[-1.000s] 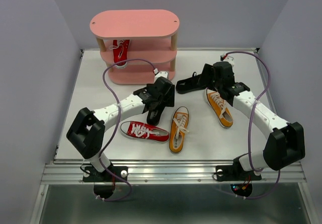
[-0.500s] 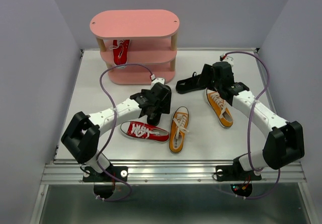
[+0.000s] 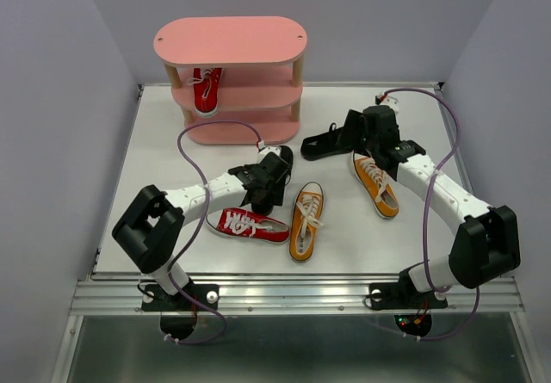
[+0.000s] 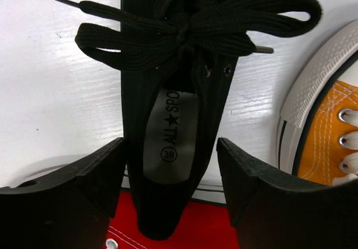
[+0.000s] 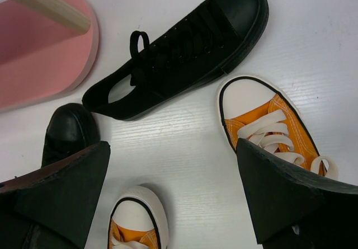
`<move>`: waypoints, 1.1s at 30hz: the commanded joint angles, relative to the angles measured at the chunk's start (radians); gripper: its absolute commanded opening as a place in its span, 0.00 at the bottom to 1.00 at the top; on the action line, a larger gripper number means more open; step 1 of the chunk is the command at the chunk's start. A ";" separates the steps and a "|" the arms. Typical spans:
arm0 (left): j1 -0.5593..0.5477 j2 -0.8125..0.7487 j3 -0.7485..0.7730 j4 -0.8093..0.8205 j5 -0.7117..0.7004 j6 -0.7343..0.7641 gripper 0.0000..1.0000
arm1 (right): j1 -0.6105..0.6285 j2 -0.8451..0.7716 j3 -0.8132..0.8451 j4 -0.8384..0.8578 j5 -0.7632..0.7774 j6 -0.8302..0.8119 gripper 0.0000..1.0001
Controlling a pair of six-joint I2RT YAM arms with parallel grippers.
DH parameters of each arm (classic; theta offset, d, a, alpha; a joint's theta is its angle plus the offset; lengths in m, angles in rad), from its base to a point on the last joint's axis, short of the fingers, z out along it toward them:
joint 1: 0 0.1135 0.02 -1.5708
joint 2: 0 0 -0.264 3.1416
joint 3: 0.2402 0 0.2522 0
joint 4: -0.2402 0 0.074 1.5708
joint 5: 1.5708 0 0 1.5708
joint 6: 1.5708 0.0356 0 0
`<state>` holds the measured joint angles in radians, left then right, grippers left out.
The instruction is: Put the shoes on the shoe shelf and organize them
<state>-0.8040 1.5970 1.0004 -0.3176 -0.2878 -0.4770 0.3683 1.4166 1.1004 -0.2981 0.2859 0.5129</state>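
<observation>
The pink shoe shelf stands at the back left with one red shoe on its middle tier. My left gripper is open and straddles the heel of a black shoe, its jaws either side of it. The second red shoe lies just in front of that heel. Two orange shoes lie on the table, one in the middle and one to the right. My right gripper is open and empty above the table beside the other black shoe.
The shelf's bottom board and a wooden post sit close to the left of the far black shoe. Grey walls enclose the table on three sides. A purple cable loops over each arm.
My left gripper has shifted slightly nearer and settled around the black shoe's heel, and its arm has swung. The right arm has barely moved.
</observation>
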 commanded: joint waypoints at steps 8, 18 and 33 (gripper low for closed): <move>-0.004 0.008 0.006 0.014 -0.034 -0.008 0.00 | 0.011 0.019 0.035 0.050 -0.014 -0.001 1.00; -0.004 -0.158 0.127 -0.096 -0.085 0.109 0.00 | 0.011 0.013 0.024 0.050 -0.007 -0.004 1.00; -0.003 -0.310 0.346 -0.282 -0.056 0.241 0.00 | 0.011 0.013 0.004 0.077 -0.024 0.003 1.00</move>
<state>-0.8093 1.3487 1.2610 -0.5919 -0.3168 -0.2916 0.3683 1.4361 1.1004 -0.2760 0.2779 0.5129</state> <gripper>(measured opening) 0.037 0.998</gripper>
